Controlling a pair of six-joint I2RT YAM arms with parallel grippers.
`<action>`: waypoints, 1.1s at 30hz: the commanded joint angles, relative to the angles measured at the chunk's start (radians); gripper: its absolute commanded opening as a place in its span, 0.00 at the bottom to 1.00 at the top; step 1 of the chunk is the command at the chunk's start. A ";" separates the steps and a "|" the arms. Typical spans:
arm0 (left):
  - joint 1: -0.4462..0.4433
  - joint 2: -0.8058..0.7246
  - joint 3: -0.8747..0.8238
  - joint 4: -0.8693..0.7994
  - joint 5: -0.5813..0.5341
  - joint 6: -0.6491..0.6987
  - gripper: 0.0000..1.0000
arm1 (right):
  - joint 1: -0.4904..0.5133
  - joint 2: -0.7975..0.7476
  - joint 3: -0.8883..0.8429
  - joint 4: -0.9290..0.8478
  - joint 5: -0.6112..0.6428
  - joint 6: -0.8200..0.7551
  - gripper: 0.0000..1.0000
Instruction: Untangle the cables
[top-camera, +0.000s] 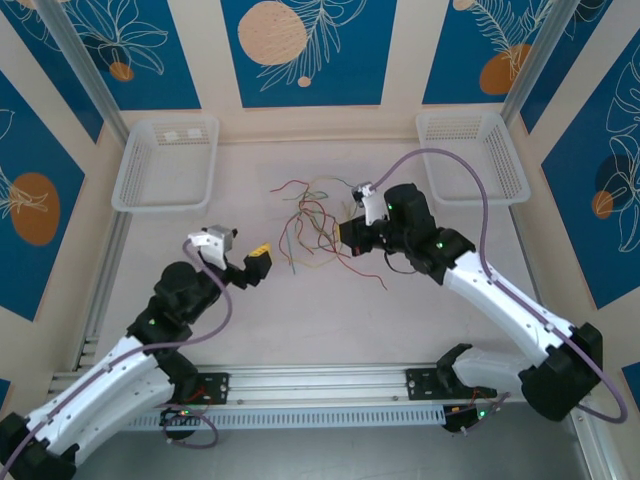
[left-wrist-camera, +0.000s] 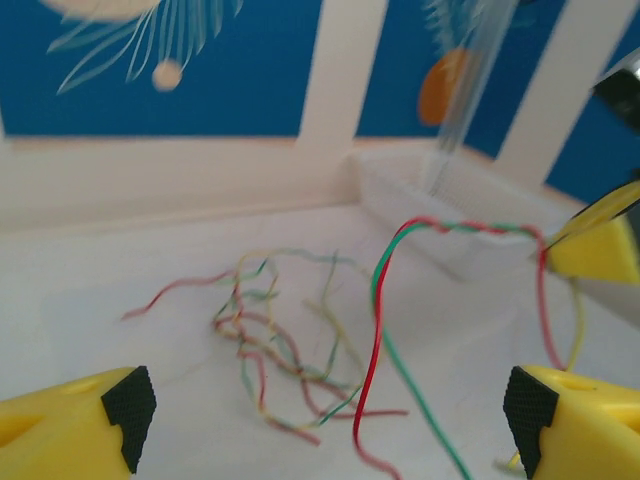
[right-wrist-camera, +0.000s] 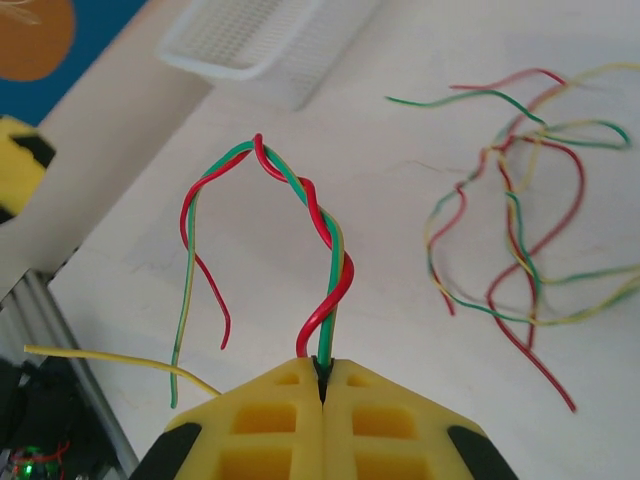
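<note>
Right wrist view: we see right gripper (right-wrist-camera: 322, 382) clamped on twisted red-green cables (right-wrist-camera: 322, 230); left gripper (left-wrist-camera: 330, 405) spread wide, loose cable tangle (left-wrist-camera: 265, 335) on bench (left-wrist-camera: 90, 350)

Two arms are counted in the top view, the left arm (top-camera: 110, 370) at lower left and the right arm (top-camera: 500, 300) at right, each ending in one gripper: left gripper (top-camera: 255, 262), right gripper (top-camera: 352, 235). Two baskets are seen, one at upper left (top-camera: 165, 122) and one at upper right (top-camera: 470, 113). The cables (top-camera: 315, 225) at centre are too tangled for an exact count. At least two twisted strands (right-wrist-camera: 322, 228), one red and one green, are counted in the right wrist view.
</note>
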 joint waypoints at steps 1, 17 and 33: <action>-0.002 -0.064 0.006 0.025 0.141 0.066 0.91 | 0.018 -0.075 -0.066 0.149 -0.077 -0.087 0.00; -0.003 0.149 0.120 -0.038 0.371 0.126 0.41 | 0.064 -0.224 -0.155 0.245 -0.024 -0.144 0.00; -0.003 0.128 0.103 -0.043 0.360 0.143 0.66 | 0.044 -0.288 -0.187 0.230 -0.010 -0.134 0.00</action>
